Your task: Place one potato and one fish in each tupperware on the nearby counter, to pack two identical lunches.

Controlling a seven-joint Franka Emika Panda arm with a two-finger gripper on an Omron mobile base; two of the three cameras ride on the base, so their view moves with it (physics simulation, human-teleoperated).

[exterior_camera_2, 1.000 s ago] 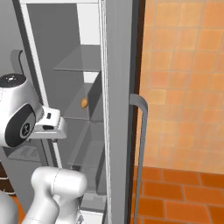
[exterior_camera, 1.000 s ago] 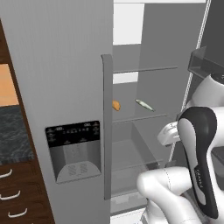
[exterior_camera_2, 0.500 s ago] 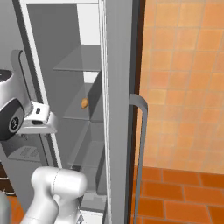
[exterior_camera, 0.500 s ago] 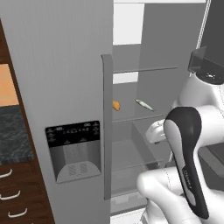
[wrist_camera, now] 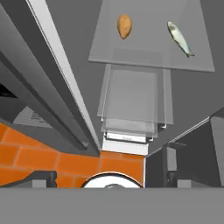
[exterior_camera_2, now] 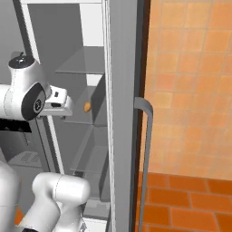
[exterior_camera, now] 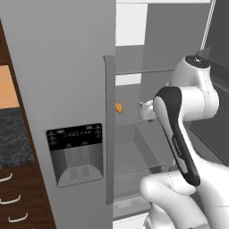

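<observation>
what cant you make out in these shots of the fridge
- Fish: clear on the glass shelf in the hand view; in the left base view the arm covers its spot.
- Potato: half cut off by the fridge door in the left base view.
- Lower fridge drawers: contents too flat and grey to tell.

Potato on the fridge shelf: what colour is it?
Orange-tan, plain and smooth; the potato shows best in the hand view.

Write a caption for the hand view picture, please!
A potato and a fish lie apart on a clear fridge shelf.
</observation>
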